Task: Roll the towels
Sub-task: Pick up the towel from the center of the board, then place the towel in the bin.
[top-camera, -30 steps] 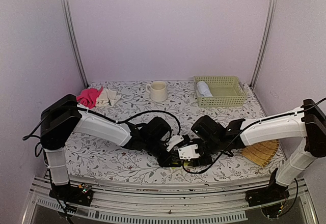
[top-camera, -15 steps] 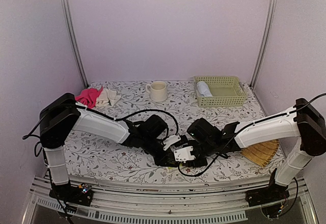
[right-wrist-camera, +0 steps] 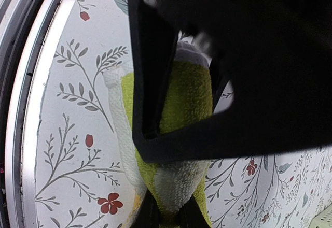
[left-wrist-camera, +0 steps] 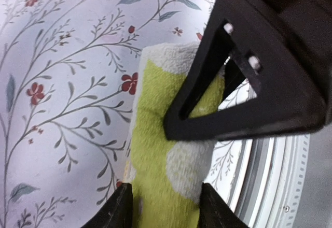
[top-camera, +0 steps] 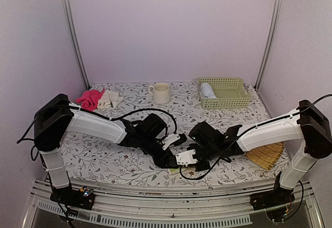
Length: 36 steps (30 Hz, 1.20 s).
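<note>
My right tool is clenched on the yellow-green towel at frame bottom, probably holding the roll tight; my left tool straddles it, released.

Seen from overhead, the left arm and right arm wear glossy white shells between black joints, with boxy black shoulders at 9 and 3 o'clock. Black cables loop off the forearms. White plates cap the black wrists; one black finger is a hollow triangle with two pale screws.
</note>
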Available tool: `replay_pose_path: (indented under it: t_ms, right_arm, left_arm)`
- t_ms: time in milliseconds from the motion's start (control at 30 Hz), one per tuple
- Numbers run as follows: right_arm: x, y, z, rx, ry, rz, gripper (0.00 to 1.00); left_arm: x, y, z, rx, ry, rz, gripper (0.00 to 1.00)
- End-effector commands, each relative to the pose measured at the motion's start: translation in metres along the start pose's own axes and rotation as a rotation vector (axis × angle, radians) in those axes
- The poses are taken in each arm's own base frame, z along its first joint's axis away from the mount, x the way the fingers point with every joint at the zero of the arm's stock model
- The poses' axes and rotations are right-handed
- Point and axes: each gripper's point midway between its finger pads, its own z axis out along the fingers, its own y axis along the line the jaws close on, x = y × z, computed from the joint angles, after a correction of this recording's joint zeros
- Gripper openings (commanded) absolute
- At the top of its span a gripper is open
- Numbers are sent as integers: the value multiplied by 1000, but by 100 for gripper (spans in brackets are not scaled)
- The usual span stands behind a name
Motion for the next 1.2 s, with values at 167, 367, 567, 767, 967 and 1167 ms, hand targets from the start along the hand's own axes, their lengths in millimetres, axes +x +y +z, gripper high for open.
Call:
replay_pose_path:
  t_ms: [167, 367, 567, 767, 967, 1167]
  right_arm:
    - [26, -21, -27, -36, 57, 194, 3]
    - [43, -78, -53, 5, 18, 383, 3]
    - [72, -156, -79, 120, -1, 536, 2]
    - [111, -234, -109, 244, -25, 716, 2]
    - [180, -311, -138, 469, 29, 942, 2]
    - [243, -355, -142, 620, 114, 1050, 2]
  left_arm:
    - [-32, 40, -80, -234, -121, -41, 55]
    - [-56, 81, -136, -458, -174, -85, 55]
    - [-78, 99, -161, -516, -209, -86, 55]
    - [-74, 106, -163, -525, -219, -84, 54]
    - [-65, 111, -160, -516, -217, -91, 53]
    - [-65, 112, -160, -506, -223, -99, 52]
